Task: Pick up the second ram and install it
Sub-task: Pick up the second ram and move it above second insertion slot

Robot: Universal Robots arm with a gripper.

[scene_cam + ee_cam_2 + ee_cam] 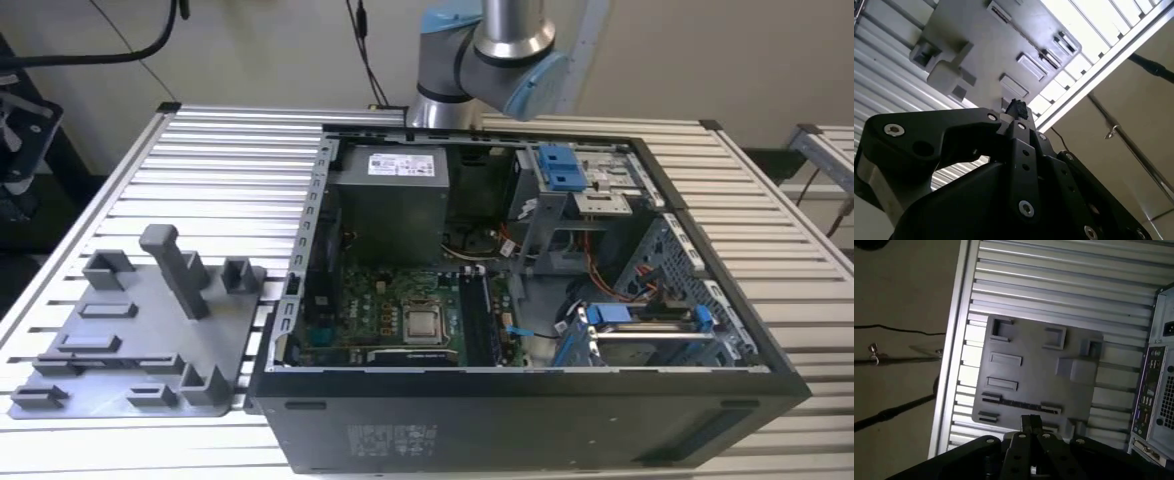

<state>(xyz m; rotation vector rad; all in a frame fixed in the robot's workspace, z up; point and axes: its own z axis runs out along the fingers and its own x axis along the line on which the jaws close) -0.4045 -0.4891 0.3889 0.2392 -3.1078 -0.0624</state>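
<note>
The exterior view looks steeply down on the slatted table [227, 170], the open computer case [534, 430] at the frame's centre and right, the grey fixture tray [134, 340] at lower left. Both wrist views look past the gripper [1030, 421] [1016, 108] from well above onto that tray and table; the first wrist view also catches the case's rear panel.

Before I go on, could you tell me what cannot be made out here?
Grey tray: one edge is hidden behind the gripper in the first wrist view.
Arm: cut off by the exterior view's top edge.
Motherboard slots, exterior view: too small to tell which are filled.
</note>
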